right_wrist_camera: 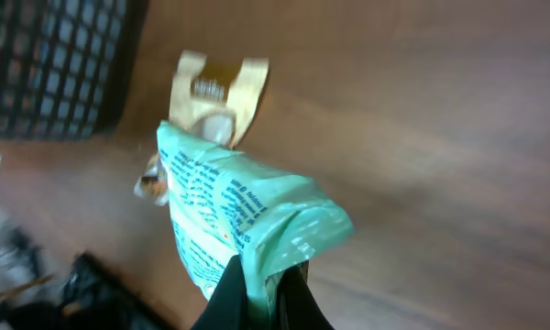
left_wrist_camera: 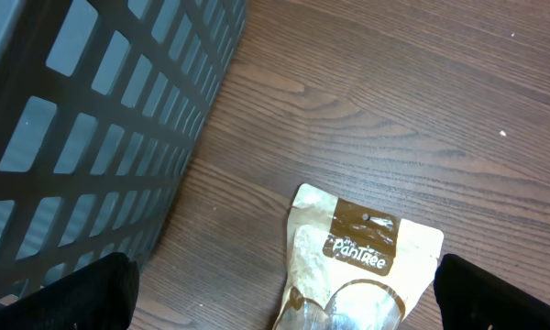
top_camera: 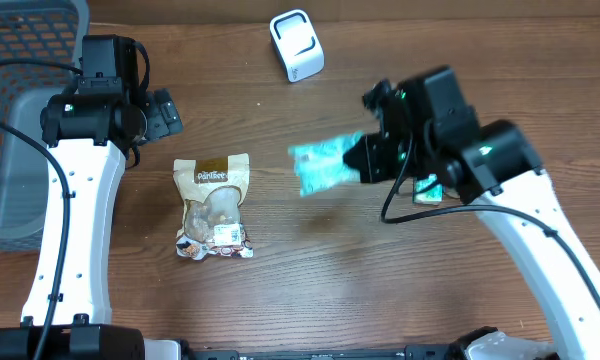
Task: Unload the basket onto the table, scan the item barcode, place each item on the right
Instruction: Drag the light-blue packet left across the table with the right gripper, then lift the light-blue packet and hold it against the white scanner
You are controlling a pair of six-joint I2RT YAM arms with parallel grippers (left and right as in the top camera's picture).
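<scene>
A light green packet (top_camera: 320, 165) with blue print hangs in the air above the table's middle, and my right gripper (top_camera: 364, 160) is shut on its edge. In the right wrist view the green packet (right_wrist_camera: 243, 215) is pinched between the black fingers (right_wrist_camera: 231, 298). A white barcode scanner (top_camera: 296, 45) stands at the back centre of the table. My left gripper (top_camera: 160, 113) hovers open at the left, just beyond the top of a beige PanTree snack pouch (top_camera: 214, 207). The left wrist view shows the pouch (left_wrist_camera: 362, 261) between the wide-apart fingertips (left_wrist_camera: 78, 295), untouched.
A grey lattice basket (top_camera: 25, 110) fills the far left of the table; its wall (left_wrist_camera: 82, 137) is close to my left gripper. Another small green item (top_camera: 427, 190) lies under my right arm. The wooden tabletop (top_camera: 310, 280) stretches to the front.
</scene>
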